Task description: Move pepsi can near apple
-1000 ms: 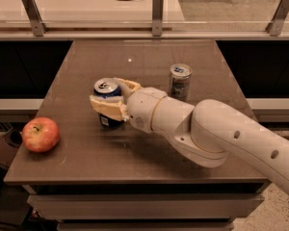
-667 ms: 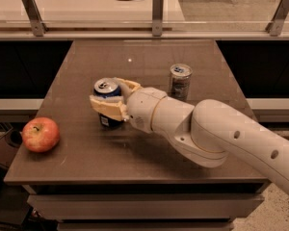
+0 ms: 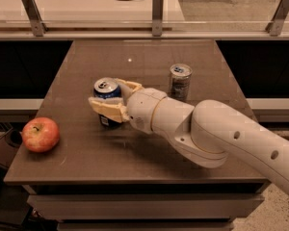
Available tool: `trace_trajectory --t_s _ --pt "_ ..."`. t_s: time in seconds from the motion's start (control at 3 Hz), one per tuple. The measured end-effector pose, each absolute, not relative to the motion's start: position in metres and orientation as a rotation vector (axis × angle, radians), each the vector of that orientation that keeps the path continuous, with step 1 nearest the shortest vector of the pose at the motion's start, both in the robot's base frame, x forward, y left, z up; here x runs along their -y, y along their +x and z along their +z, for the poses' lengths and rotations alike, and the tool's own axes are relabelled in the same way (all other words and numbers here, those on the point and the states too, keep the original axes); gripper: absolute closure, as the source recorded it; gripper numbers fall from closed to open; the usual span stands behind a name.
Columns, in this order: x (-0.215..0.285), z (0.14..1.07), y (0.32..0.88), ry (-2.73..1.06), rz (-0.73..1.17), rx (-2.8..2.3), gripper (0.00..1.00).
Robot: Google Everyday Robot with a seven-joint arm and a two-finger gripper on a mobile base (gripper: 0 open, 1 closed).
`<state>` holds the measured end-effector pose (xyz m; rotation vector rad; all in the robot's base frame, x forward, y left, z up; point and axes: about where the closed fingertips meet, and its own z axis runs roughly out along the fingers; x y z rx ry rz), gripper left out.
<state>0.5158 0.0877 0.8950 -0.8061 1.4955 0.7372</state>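
The pepsi can (image 3: 106,91), dark blue with a silver top, stands upright near the middle of the brown table (image 3: 86,153). My gripper (image 3: 108,101) reaches in from the right on a white arm, and its two cream fingers (image 3: 106,109) are opening around the can's sides, one in front and one behind. The red apple (image 3: 40,134) with yellowish patches lies near the table's front left edge, well to the left of the can and apart from it.
A taller silver-grey can (image 3: 180,81) stands upright to the right of the pepsi can, just behind my arm. A glass railing with metal posts (image 3: 157,8) runs along the back. The table's left edge is close to the apple.
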Motion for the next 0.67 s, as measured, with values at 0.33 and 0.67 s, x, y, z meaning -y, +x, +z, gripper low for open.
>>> trace_trajectory --t_s 0.33,0.67 --pt "-0.0893 0.8956 0.5152 -0.809 0.738 -1.494 0.0" --pt "-0.0893 0.8956 0.5151 -0.809 0.738 -1.494 0.0"
